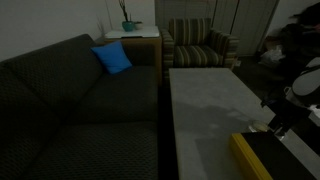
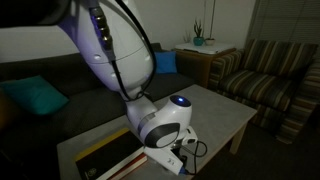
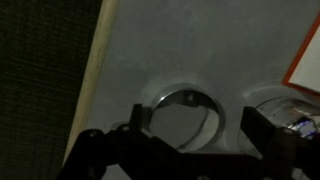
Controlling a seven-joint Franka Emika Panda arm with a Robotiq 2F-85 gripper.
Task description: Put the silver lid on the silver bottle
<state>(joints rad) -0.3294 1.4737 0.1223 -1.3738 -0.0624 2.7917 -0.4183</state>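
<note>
1. Below my wrist, the silver lid [image 3: 185,103] lies on the tabletop [image 3: 180,40] between the wide-open jaws of my gripper [image 3: 195,118], not yet gripped.
2. At the lid's 3 o'clock is a round rim, likely the silver bottle [image 3: 272,100], uncapped.
3. Grasping, lifting and placing are all left to do.

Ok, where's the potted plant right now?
In both exterior views the potted plant stands on the side table in the far corner, between the dark sofa and the striped armchair.

No text, label, brand, number or sign can be read in any view; the pictures are dim and blurred.
</note>
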